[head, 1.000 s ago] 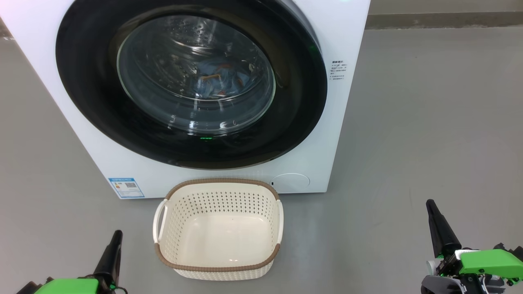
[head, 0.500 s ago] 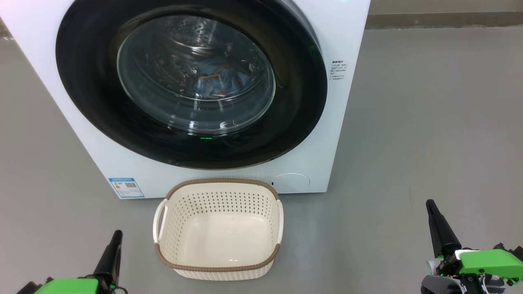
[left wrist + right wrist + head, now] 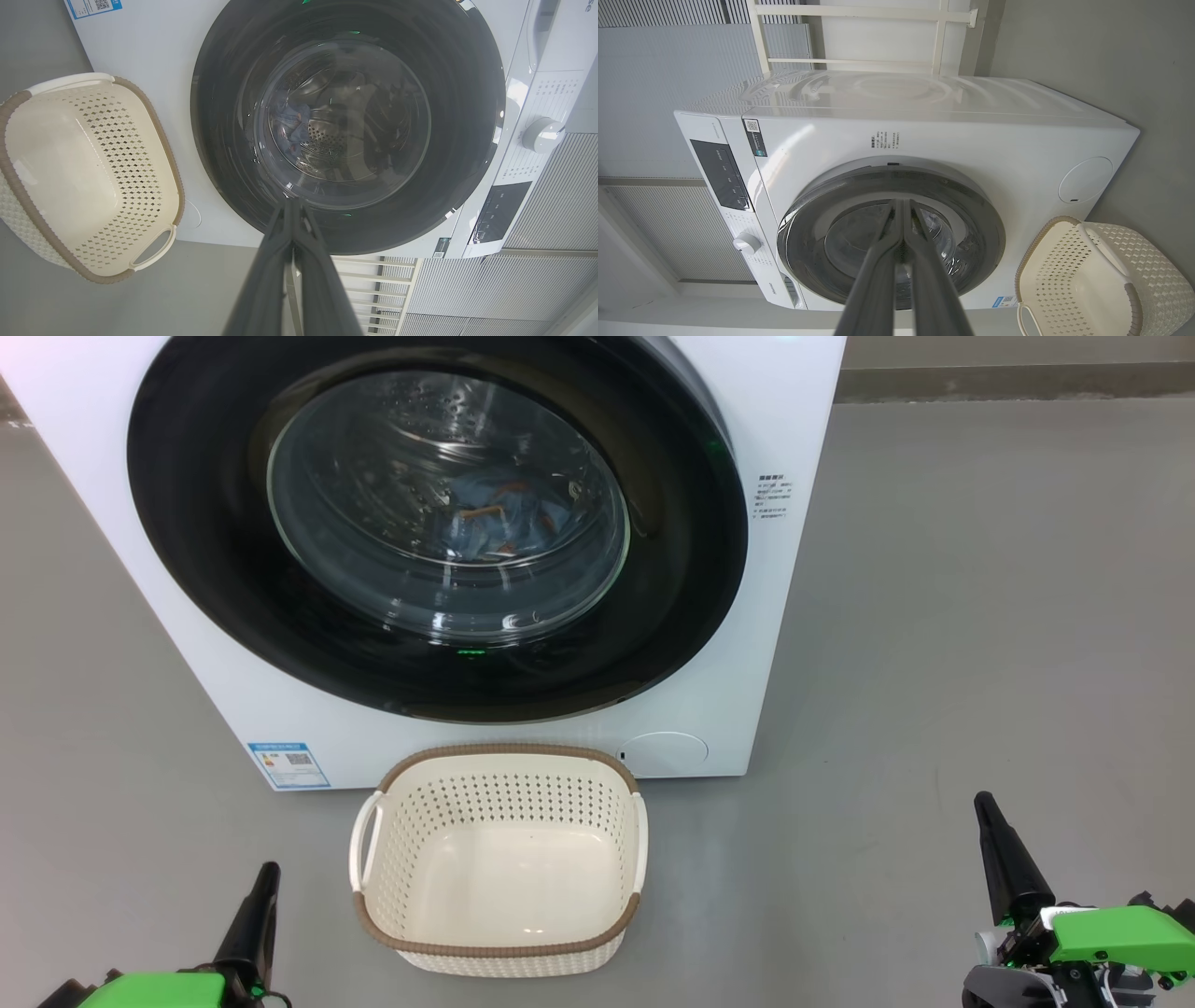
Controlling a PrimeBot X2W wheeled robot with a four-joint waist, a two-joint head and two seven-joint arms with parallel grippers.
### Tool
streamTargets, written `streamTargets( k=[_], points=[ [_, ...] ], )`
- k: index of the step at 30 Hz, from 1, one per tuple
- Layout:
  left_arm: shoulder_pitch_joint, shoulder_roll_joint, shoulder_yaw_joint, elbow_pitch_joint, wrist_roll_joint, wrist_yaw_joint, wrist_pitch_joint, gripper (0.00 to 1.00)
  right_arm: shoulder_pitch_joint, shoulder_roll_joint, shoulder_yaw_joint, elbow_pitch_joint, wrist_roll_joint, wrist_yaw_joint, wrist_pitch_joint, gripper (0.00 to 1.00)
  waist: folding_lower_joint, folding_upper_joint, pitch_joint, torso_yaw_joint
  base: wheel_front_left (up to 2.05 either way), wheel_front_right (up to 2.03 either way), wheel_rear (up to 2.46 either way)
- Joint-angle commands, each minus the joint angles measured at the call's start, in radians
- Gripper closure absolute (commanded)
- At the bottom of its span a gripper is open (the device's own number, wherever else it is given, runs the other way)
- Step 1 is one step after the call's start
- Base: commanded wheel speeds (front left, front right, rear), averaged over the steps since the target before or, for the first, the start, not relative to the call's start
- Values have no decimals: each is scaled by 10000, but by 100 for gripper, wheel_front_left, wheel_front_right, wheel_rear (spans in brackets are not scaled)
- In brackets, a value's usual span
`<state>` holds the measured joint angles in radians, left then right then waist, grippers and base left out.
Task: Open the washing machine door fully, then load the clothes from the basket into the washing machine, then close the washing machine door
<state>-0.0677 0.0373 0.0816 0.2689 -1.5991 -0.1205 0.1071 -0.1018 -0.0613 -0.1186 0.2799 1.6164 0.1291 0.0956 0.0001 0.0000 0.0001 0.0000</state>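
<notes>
From my station, the washing machine [image 3: 784,644] stands on the grey floor [image 3: 980,616] straight ahead, its white front taking up the upper left of the head view. The washing machine door [image 3: 201,569] is closed, its glossy black rim lying flat against the front panel. Through the bulging glass I can see the clothes [image 3: 509,518]: a small heap of light blue fabric with orange-brown marks, low in the steel drum behind the glass.

The basket [image 3: 504,749] sits on the floor just in front of the machine, below the door. Its far rim is close to the white panel, between the blue label [image 3: 288,764] and the round service cover [image 3: 663,753]. Its bare cream bottom is in plain sight.

Both arms hang low and back from the machine, well apart from each other, one on each side of the basket. The left gripper [image 3: 269,873] is at the lower left, near the basket's left handle but not touching it, and its two dark fingers are pressed together on nothing. The right gripper [image 3: 982,803] is at the lower right over open floor, well clear of the basket, also closed with nothing between its fingers. Both wrist views show the fingers meeting at the tips and pointing at the door glass from a distance. The right wrist view also shows the control knob [image 3: 747,242] on the machine's panel.
</notes>
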Motion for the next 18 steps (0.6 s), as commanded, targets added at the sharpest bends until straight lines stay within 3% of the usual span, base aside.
streamTargets(
  k=[1,18],
  points=[
    [-483,129,342,-179,-79,-92,73,100,-130,4,180,-290,34,16,68,100,0,0,0,0,0,0,0],
    [-484,129,342,-178,-79,-93,73,100,-131,13,166,-289,23,16,79,100,0,0,0,0,0,0,0]
  ],
)
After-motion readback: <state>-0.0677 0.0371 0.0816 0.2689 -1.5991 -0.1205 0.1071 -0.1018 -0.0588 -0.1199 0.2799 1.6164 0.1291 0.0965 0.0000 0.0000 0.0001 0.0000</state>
